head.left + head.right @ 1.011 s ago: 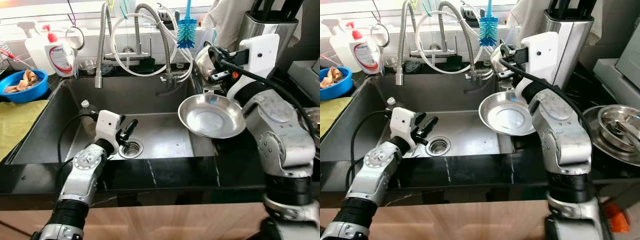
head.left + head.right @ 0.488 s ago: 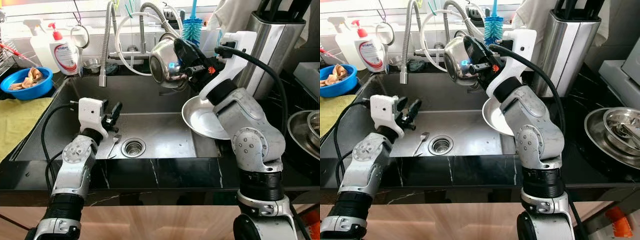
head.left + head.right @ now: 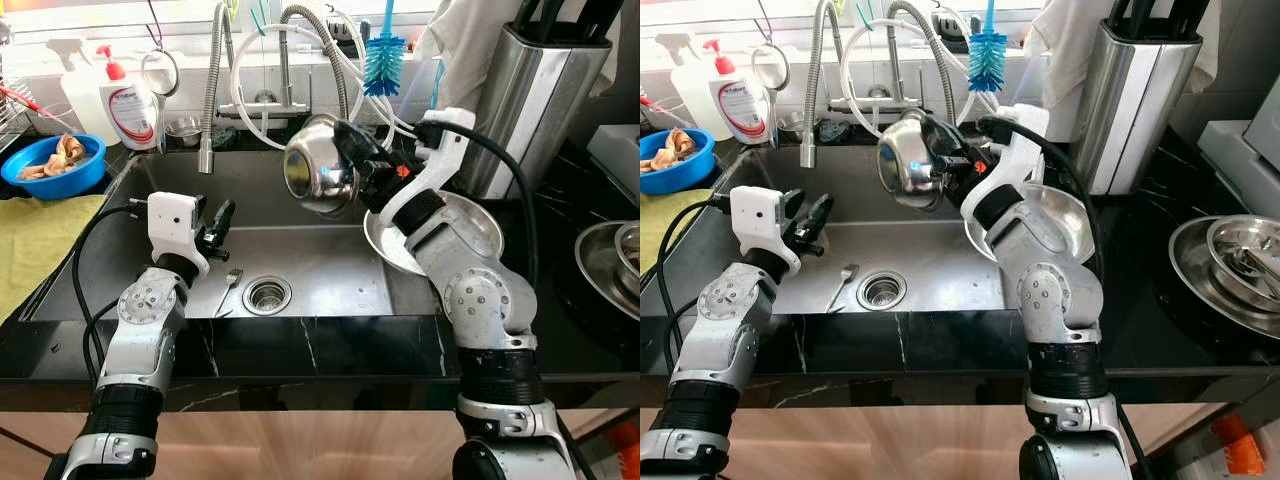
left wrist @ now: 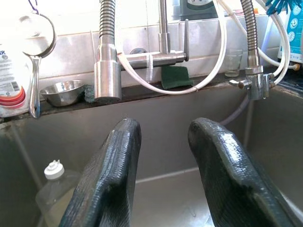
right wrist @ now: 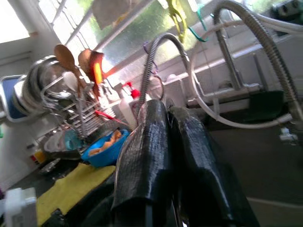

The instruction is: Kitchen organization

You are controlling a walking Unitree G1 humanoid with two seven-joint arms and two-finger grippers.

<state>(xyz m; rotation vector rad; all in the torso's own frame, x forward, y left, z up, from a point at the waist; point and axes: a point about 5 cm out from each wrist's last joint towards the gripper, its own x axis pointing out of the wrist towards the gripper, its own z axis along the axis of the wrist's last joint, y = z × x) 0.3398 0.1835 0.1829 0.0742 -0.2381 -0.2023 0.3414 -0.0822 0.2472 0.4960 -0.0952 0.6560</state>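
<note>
My right gripper (image 3: 350,168) is shut on the rim of a small shiny steel bowl (image 3: 312,178), held tilted in the air above the sink (image 3: 330,265). In the right wrist view its fingers (image 5: 146,142) are pressed close together. Behind that arm a wide steel plate (image 3: 455,235) leans at the sink's right edge. My left gripper (image 3: 218,222) hovers open over the left part of the sink, nothing between its fingers (image 4: 111,179). A fork (image 3: 228,290) lies on the sink floor beside the drain (image 3: 265,295).
A spring faucet (image 3: 208,90) and hoses hang over the back of the sink. A blue bowl of scraps (image 3: 50,165), a soap bottle (image 3: 125,100) and a yellow cloth (image 3: 40,250) are left. A knife block (image 3: 545,90) and steel dishes (image 3: 615,250) stand right.
The right gripper has carried the steel bowl from the back right counter leftward and down over the sink. The left arm drew back to the left, uncovering the fork.
</note>
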